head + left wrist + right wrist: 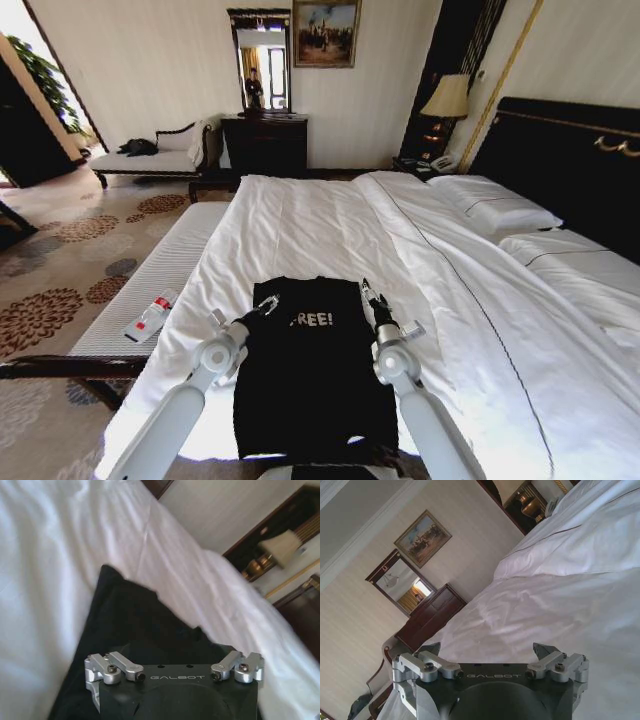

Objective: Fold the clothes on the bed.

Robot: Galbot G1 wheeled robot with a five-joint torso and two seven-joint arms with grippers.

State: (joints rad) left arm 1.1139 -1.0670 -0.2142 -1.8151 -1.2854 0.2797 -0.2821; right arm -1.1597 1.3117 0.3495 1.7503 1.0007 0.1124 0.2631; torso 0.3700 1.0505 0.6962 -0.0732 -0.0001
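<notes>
At the bed's foot edge you have the T-shirt, flat; left gripper and right gripper at its top corners, finger state unclear.

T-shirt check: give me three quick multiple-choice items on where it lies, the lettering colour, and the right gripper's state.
1. Where does the T-shirt lie?
A. On the near part of the bed, between the two arms
B. On the pillows
C. On the bench

2. What colour is the lettering on its chest?
A. Red
B. White
C. Yellow

3. How are the right gripper's fingers?
A. Shut on the T-shirt
B. Shut on a pillow
C. Open, spread above the white bedding

Answers: 1 A, the head view shows the black shirt flat on the sheet with the left gripper at its edge. 2 B, the letters read pale on black. 3 C, the right wrist view shows both fingertips apart with nothing between.
</notes>
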